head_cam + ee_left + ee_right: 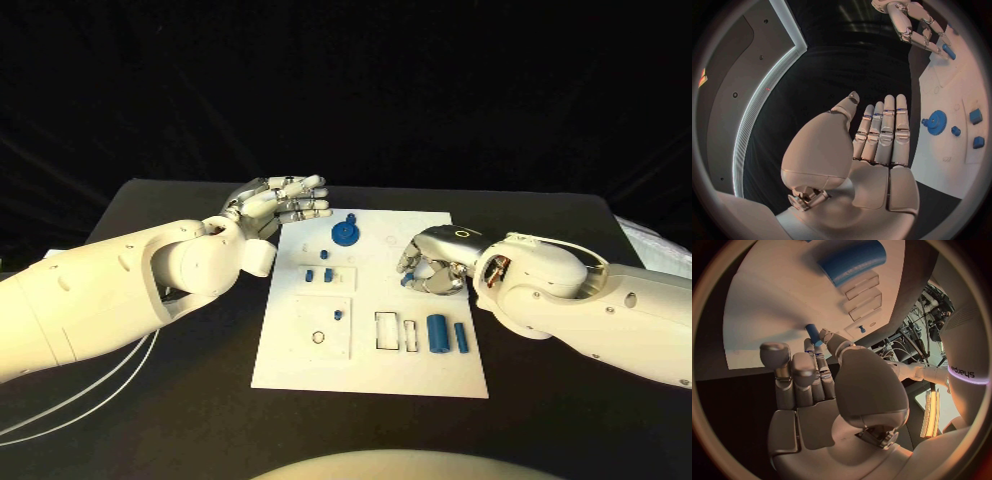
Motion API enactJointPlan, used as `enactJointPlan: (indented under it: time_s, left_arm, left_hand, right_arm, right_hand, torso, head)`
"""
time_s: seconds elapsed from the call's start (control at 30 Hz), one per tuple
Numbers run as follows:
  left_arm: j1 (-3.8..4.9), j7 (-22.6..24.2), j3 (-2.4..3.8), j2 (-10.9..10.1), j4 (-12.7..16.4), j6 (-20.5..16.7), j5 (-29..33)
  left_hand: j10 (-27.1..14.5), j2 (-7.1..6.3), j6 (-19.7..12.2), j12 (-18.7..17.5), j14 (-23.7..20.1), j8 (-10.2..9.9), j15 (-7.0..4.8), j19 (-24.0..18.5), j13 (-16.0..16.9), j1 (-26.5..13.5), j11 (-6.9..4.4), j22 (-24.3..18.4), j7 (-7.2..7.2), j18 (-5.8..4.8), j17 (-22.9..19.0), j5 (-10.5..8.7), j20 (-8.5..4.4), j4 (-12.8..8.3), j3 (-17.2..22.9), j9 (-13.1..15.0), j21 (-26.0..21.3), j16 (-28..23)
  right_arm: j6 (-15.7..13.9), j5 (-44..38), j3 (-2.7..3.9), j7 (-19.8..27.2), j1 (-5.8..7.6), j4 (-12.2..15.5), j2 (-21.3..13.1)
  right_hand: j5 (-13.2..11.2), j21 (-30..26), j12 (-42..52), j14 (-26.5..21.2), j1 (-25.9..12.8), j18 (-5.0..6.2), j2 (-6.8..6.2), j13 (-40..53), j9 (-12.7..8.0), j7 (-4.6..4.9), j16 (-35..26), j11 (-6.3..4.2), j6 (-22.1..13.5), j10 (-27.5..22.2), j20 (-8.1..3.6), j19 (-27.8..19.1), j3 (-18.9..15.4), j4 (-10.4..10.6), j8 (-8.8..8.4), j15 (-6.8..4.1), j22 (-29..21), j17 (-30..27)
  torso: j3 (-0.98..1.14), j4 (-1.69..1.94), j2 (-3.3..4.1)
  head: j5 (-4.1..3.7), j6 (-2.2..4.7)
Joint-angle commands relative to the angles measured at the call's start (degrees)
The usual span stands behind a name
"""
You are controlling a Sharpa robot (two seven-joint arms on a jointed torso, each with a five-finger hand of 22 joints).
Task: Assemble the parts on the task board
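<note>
The white task board [368, 370] lies mid-table. My left hand [281, 205] hovers at the board's far left corner, fingers straight and holding nothing; its palm [873, 150] shows in the left wrist view. My right hand [433, 262] curls down over the board's right middle and pinches a small blue peg [812, 334] between thumb and fingertip; the same peg [948, 51] shows at its fingertips in the left wrist view. A blue gear [346, 233] stands near the far edge. Two small blue pieces [317, 273] and another [339, 314] sit left of centre.
A thick blue cylinder [437, 333] and a thinner blue rod [462, 336] lie at the board's right, beside two rectangular recesses [397, 331]. A ring outline [317, 338] marks the left panel. Cables [87, 400] trail over the table at near left.
</note>
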Motion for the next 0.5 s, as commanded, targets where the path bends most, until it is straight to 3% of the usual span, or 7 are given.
enactJointPlan:
  time_s: [0.03,0.23,0.5]
  left_arm:
    - [-0.02,0.12,0.03,0.03,0.16,1.28,-0.27]
    - [-0.05,0.06,0.03,-0.03,0.18,1.34,-0.27]
    - [-0.06,-0.03,0.03,-0.06,0.20,1.46,-0.27]
  left_hand:
    - [-0.50,0.07,-0.41,-0.25,-0.05,0.03,0.25,-0.08,-0.03,0.04,0.08,-0.05,-0.02,0.62,-0.08,0.34,0.16,0.01,-0.20,-0.06,-0.01,-0.13]
    - [-0.50,0.07,-0.41,-0.25,-0.05,0.03,0.25,-0.08,-0.03,0.04,0.08,-0.05,-0.02,0.62,-0.08,0.34,0.16,0.01,-0.20,-0.06,-0.01,-0.13]
    - [-0.50,0.07,-0.41,-0.25,-0.05,0.03,0.25,-0.08,-0.03,0.04,0.08,-0.05,-0.02,0.62,-0.08,0.34,0.16,0.01,-0.20,-0.06,-0.01,-0.13]
  right_arm:
    - [1.47,-1.80,-0.05,-0.22,-0.11,-0.05,0.09]
    - [1.66,-1.44,-0.05,0.20,-0.12,-0.08,0.13]
    - [0.13,-1.33,-0.05,0.55,-0.13,-0.20,0.19]
  right_hand:
    - [-0.41,0.35,0.12,0.92,0.46,-0.82,-0.26,-0.08,0.03,-0.05,0.40,0.07,0.27,0.05,0.04,0.42,0.30,0.00,0.23,-0.45,0.06,0.10]
    - [-0.51,0.40,-0.17,0.83,0.13,-0.83,-0.69,-0.11,0.01,0.03,0.53,0.23,0.39,-0.64,0.09,0.36,0.11,0.18,0.18,-0.35,0.03,0.08]
    - [-5.01,2.07,1.75,1.04,2.68,-1.09,1.88,0.37,0.42,-0.59,2.18,-0.73,2.42,2.78,-0.37,0.92,2.79,-0.70,1.20,-1.07,1.97,1.88]
  torso:
    - [0.02,-0.01,-0.05]
    - [-0.04,0.00,-0.04]
    - [-0.03,0.05,-0.03]
  head:
    - [-0.07,0.00]
    - [-0.15,-0.02]
    - [-0.25,-0.04]
